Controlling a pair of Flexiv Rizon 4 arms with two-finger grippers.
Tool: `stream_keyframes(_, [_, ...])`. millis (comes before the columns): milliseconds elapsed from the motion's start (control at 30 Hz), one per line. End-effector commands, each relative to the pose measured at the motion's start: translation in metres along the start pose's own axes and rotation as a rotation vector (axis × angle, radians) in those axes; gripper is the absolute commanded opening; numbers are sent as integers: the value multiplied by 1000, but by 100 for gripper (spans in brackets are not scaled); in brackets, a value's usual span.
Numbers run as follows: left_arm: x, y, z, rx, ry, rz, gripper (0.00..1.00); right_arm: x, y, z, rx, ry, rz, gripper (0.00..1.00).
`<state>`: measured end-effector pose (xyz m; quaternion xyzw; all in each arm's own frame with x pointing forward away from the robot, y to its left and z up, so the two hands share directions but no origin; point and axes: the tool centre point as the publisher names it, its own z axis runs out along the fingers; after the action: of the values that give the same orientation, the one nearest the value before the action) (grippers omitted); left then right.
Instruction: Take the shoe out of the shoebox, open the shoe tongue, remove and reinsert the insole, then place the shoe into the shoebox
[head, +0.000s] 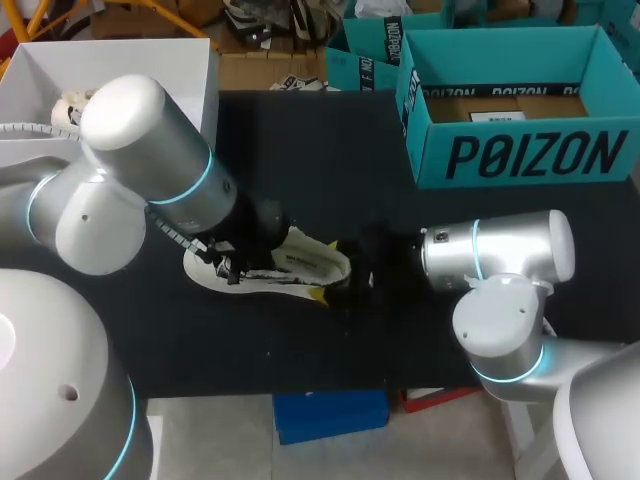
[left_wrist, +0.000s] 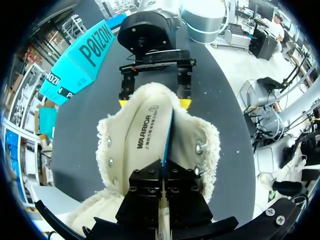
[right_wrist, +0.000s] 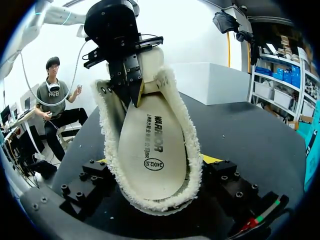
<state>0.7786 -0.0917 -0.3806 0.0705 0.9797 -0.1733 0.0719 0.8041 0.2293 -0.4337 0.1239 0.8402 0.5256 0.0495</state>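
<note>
Two silver arms meet at one shoe, near the middle of the black table (head: 330, 150).

- Your left arm (head: 150, 150) comes in from the left, your right arm (head: 500, 250) from the right.
- Teal cardboard shoebox (head: 525, 155) (left_wrist: 87, 50): far right, open, brown floor showing, well apart from the shoe.
- White open box (head: 190, 60): far left corner.
- Cream fleece-lined shoe (head: 300, 262) (left_wrist: 200, 135) (right_wrist: 112, 145): between the two grippers, toe to the left, heel to the right, opening spread wide. You cannot tell whether it rests on the table.
- Cream flat insole (left_wrist: 145, 130) (right_wrist: 152, 140): dark print on its face and a thin blue edge. Its toe end sits down in the fleece lining. Its heel end lies down inside the shoe's heel.
- Left gripper (head: 232, 265) (left_wrist: 163, 167) (right_wrist: 134, 87): at the front of the opening, fingers pressed nearly together, pinching the insole's edge toward the toe.
- Right gripper (head: 338, 272) (left_wrist: 154, 103) (right_wrist: 155, 162): at the heel end, fingers set wide, one yellow tip against each fleecy side, clamping the shoe.
</note>
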Motion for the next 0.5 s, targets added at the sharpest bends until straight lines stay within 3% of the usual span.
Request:
stream_keyframes(33, [7, 4, -16, 11, -8, 4, 0, -9, -14, 13, -6, -10, 2, 0])
stream_keyframes(500, [7, 2, -20, 27, -12, 7, 0, -9, -14, 13, -6, -10, 2, 0])
